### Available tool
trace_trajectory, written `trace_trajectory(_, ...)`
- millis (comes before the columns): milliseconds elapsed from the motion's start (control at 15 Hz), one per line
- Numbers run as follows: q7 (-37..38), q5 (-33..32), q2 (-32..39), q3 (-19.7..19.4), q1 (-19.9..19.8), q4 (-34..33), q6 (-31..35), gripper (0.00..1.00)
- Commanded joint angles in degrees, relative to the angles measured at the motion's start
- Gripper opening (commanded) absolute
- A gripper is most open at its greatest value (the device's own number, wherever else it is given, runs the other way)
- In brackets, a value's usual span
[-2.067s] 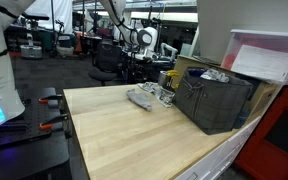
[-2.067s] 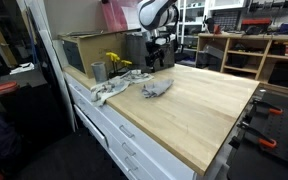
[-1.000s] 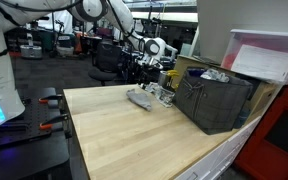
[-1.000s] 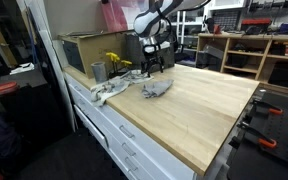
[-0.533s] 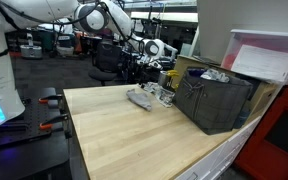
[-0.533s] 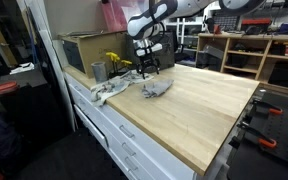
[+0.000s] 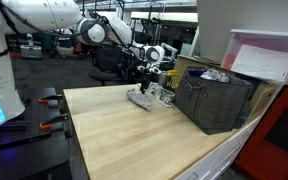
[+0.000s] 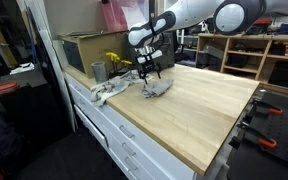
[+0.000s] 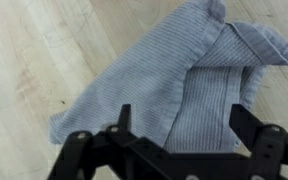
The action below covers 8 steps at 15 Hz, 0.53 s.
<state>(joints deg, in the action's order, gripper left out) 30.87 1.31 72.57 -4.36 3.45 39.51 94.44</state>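
Gripper (image 8: 150, 73) hangs with jaws spread wide, holding nothing. Grey cloth (image 9: 169, 75) lies crumpled on the wooden table (image 8: 199, 110), directly below the jaws, spanning the gap between them in the wrist view.

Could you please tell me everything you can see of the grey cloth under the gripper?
The grey cloth looks like soft, finely ribbed fabric in a blue-grey tone. It is crumpled, with one part folded over the rest and a corner turned up. It lies low on the light wooden table. The open gripper hovers right above it, with no contact visible.
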Motion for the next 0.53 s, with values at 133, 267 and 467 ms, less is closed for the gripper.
trace_trajectory(133,0.7,0.5,3.8,0.3,-0.4,-9.2,-1.1,1.00)
trace_trajectory(267,0.4,0.1,3.7,0.1,-0.2,-10.1,-0.9,1.00)
trace_trajectory(467,-0.2,0.4,3.9,0.6,0.0,-9.8,-2.3,1.00)
